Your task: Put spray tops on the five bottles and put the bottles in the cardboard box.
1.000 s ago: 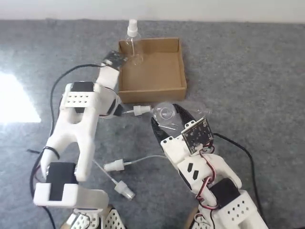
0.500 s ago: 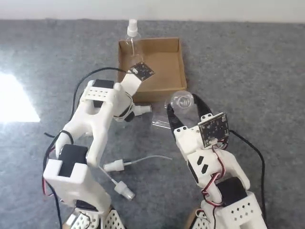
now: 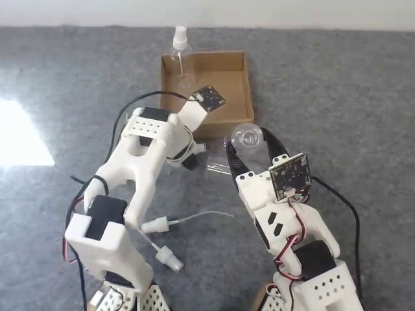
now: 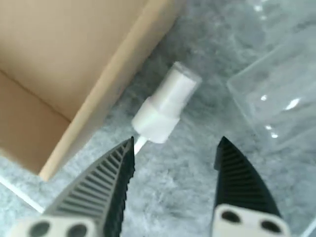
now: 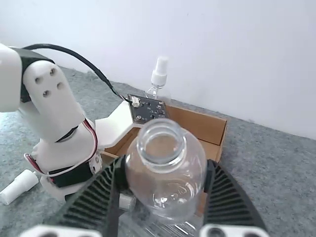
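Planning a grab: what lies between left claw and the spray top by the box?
Bare table only, from left claw to spray top, in left wrist view.

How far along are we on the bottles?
Done: one capped bottle stands in the cardboard box. In hand: the right claw holds an uncapped bottle; the left claw is open over a spray top. Left: capping, boxing it, another bare bottle lying nearby, two loose tops.

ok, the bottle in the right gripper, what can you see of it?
The bottle looks like clear plastic, round-shouldered, with a short neck and an open mouth; there is no spray top on it. It looks empty. It stands upright, clamped at its body between the jaws of the right gripper, just outside the near wall of the cardboard box.
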{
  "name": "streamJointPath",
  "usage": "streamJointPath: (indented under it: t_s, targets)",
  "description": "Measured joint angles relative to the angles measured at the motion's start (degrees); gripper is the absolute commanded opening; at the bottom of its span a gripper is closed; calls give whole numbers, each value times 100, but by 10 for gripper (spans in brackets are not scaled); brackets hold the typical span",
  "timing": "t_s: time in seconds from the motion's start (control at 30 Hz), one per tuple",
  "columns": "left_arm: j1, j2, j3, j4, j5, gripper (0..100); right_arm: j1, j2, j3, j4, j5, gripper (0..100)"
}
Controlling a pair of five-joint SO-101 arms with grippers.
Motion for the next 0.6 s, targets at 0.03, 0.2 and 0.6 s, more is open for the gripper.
streamJointPath:
  t_s: [0.03, 0.2, 0.6]
  targets:
    - [35, 0, 0, 0, -53, 250, 0, 0, 0, 0, 0, 101]
    - [105, 0, -79, -44, -123, 250, 0, 0, 0, 0, 0, 101]
    - [255, 1108, -976, 123, -105, 190, 0, 0, 0, 0, 0, 101]
